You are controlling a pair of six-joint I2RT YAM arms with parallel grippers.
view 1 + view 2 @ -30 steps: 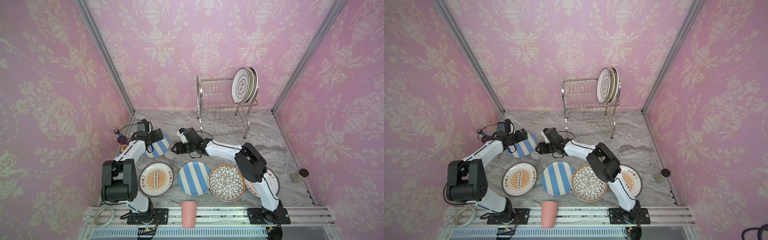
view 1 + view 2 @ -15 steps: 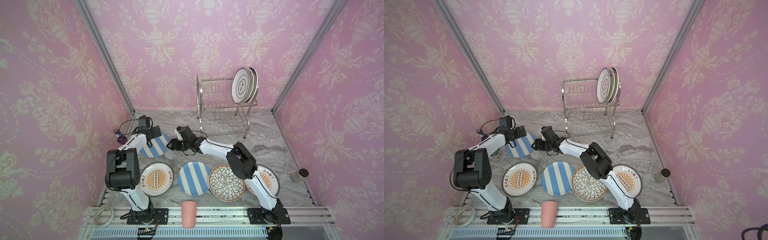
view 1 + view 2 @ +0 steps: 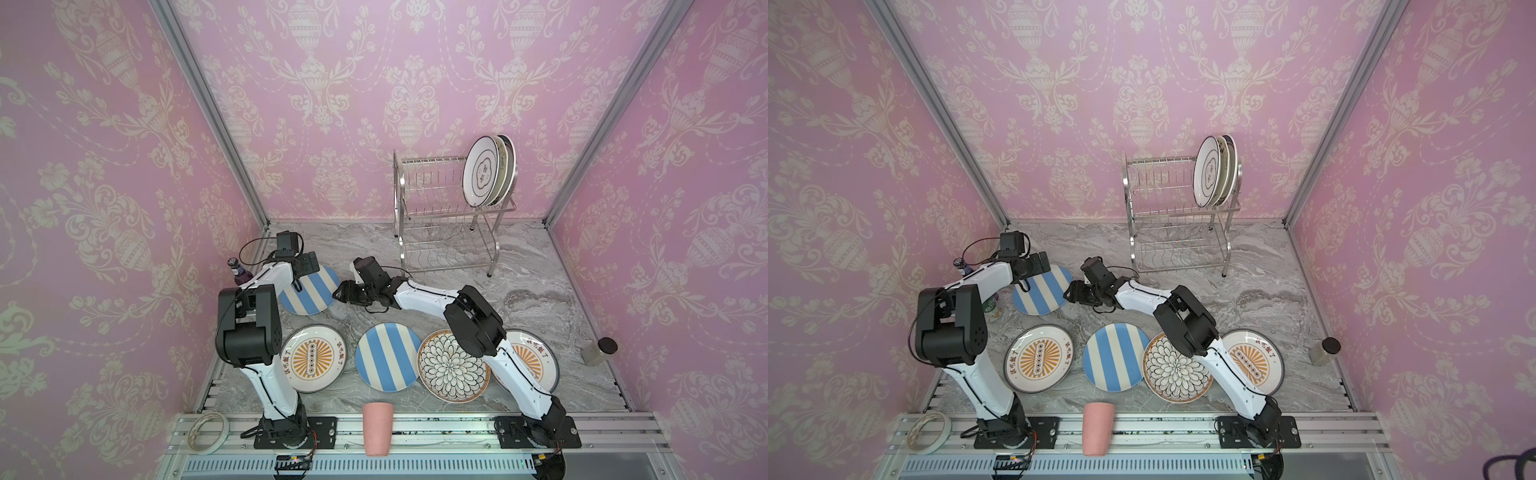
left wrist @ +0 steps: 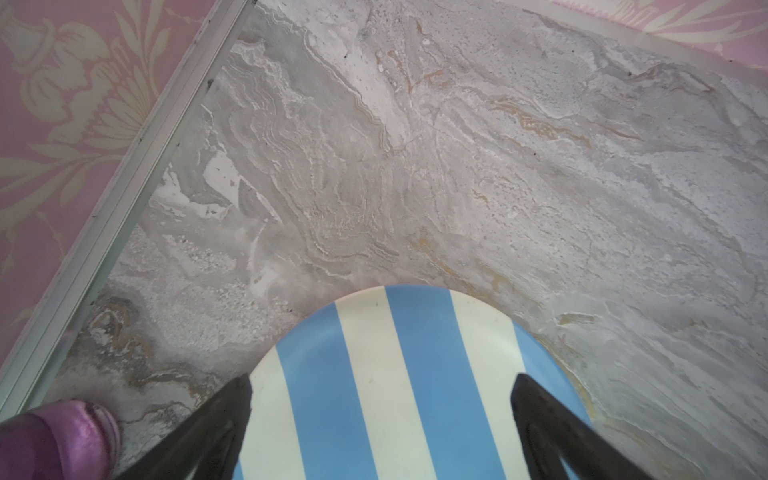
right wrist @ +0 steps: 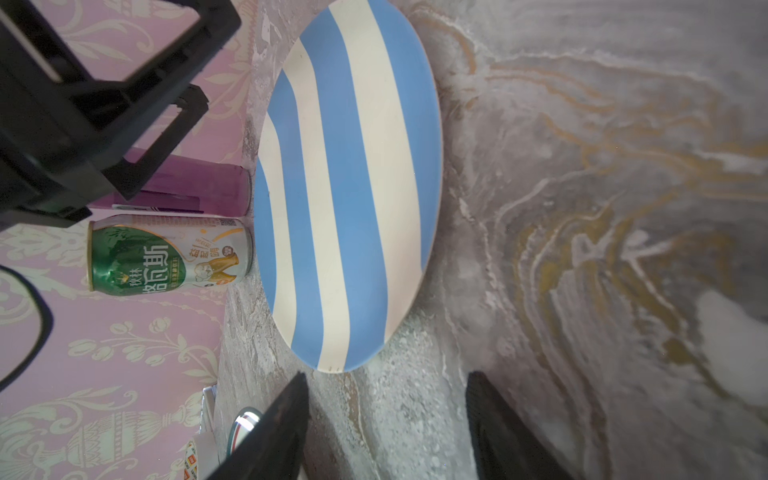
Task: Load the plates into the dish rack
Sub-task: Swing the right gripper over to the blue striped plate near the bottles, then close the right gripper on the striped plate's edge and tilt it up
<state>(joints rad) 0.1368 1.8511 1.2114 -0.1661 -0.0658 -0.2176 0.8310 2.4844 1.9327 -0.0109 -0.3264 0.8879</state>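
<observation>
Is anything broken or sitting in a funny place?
Nothing looks broken or spilled. The only odd bit: the pink cup sits on the metal rail at the front, off the marble table.

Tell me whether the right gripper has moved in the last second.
Yes. In both top views the right gripper has slid left, away from the dish rack and toward the far striped plate.
</observation>
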